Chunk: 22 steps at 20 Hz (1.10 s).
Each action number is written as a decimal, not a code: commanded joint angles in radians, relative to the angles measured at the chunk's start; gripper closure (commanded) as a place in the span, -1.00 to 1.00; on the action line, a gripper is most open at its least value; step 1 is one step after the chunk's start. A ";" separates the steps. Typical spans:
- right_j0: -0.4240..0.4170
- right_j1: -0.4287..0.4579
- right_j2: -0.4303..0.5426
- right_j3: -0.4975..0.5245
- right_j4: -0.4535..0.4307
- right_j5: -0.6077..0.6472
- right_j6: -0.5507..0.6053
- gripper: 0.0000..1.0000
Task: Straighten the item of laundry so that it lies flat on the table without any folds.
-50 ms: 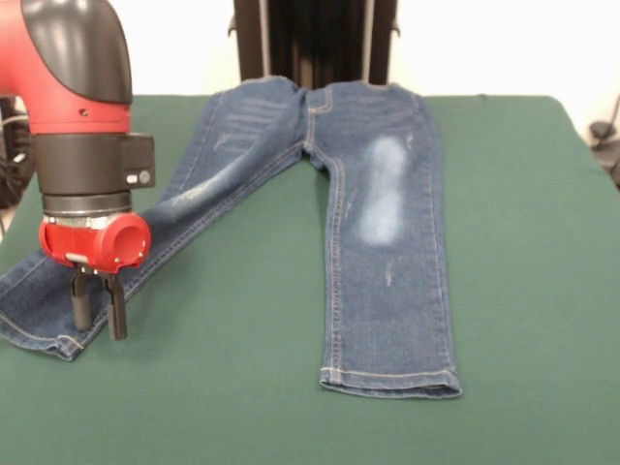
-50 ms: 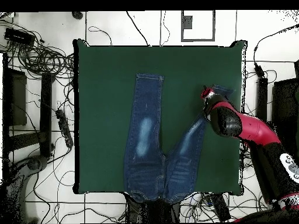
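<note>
Two black fingers (image 1: 116,308) hang apart from our red and black arm (image 1: 82,126) at the left of the front view, their tips low over the hem of the jeans (image 1: 387,252), the gripper (image 1: 99,312) gripping nothing. We see one leg angled out toward that hem, while the other lies straight and flat at the middle of the green worktop (image 1: 542,291).

Tangled black cables (image 2: 41,58) sprawl over the tiled floor (image 2: 117,26).
</note>
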 commanded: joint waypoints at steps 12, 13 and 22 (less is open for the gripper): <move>-0.020 0.190 0.061 -0.091 -0.063 0.032 -0.090 -1.00; -0.023 0.190 0.065 -0.088 -0.067 0.031 -0.090 1.00; -0.026 0.190 0.071 -0.083 -0.075 0.031 -0.092 1.00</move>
